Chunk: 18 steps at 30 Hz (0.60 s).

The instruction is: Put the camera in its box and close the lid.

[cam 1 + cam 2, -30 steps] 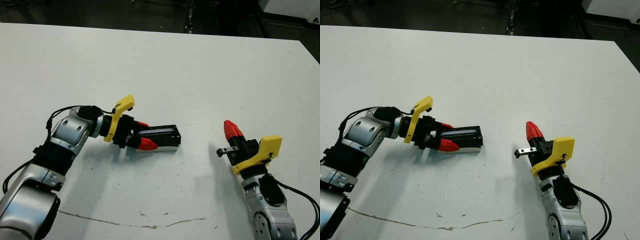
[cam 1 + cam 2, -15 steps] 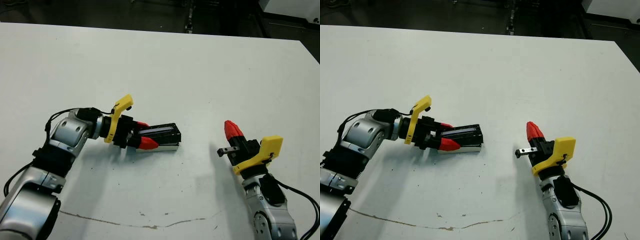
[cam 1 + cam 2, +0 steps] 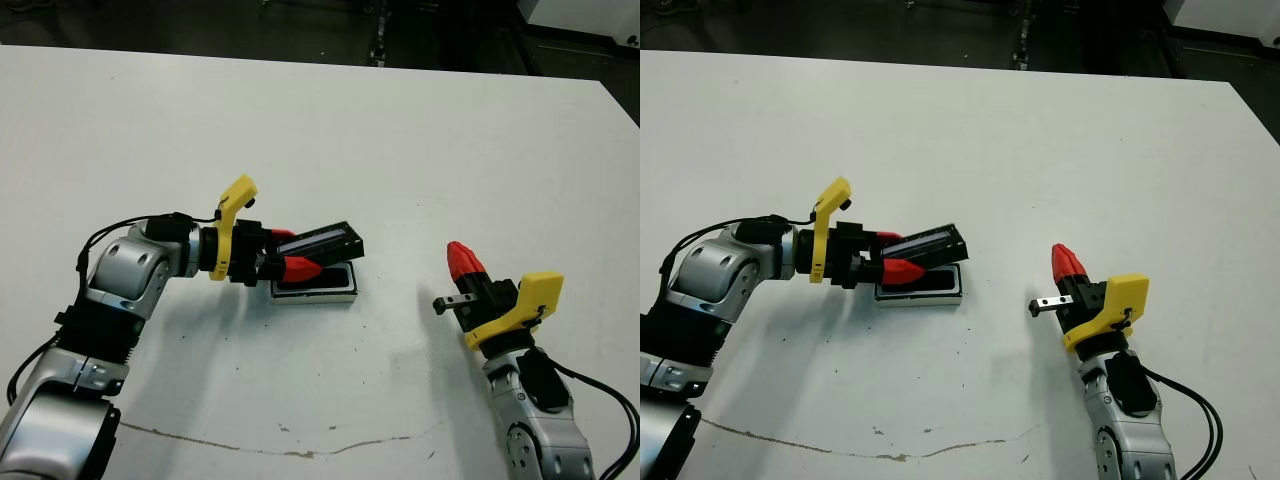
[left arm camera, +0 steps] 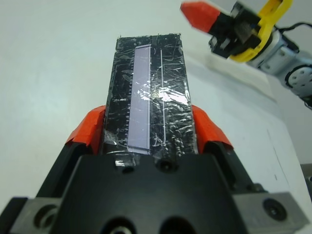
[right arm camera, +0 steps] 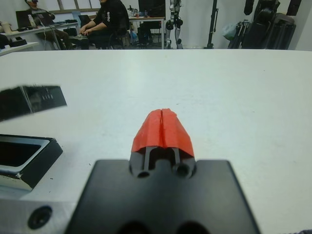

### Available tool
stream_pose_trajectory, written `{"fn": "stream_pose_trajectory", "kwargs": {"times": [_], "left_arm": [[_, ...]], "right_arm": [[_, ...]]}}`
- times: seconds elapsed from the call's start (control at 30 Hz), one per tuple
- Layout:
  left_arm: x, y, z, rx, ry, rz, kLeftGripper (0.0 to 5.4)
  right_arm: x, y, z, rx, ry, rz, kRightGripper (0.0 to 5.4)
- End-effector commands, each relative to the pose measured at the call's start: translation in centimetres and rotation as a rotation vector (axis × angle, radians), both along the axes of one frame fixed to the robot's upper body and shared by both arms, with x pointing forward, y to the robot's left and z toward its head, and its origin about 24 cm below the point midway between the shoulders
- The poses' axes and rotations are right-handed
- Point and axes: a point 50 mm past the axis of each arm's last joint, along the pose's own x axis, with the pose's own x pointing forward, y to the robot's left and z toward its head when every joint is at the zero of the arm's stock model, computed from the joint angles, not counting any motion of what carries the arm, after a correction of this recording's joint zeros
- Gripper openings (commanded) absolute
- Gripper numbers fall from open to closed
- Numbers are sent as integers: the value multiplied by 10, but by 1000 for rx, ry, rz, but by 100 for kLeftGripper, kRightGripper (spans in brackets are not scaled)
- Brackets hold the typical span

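Left of centre on the table, our left gripper (image 3: 290, 262) is clamped on the lid (image 3: 325, 243), tilted up with its far end raised over the box (image 3: 315, 290). Box sits directly under the lid, long axes roughly parallel; its dark hollow likely holds the camera, can't confirm. Left arm is nearer. Our right gripper (image 3: 462, 262) is closed, empty, well apart.

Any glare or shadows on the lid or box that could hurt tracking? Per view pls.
Left wrist view: the lid, clamped in the left gripper, has a wrinkled surface throwing small specular glints. Left eye view: soft shadows on the table under the left gripper and beside the right gripper; the lid shades the box. Right wrist view: pale reflections on the lid's end.
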Motion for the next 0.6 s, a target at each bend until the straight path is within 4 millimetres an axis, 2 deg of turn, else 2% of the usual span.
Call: {"fn": "stream_pose_trajectory", "kwargs": {"times": [0.03, 0.23, 0.6], "left_arm": [[-2, 6, -2, -16, 11, 27, 317], [-2, 12, 1, -36, 8, 40, 317], [-4, 32, 1, 81, -221, 33, 317]], "right_arm": [[-1, -4, -3, -17, 19, -7, 0], [-1, -4, -3, -15, 18, -2, 0], [-1, -4, -3, -15, 15, 1, 0]]}}
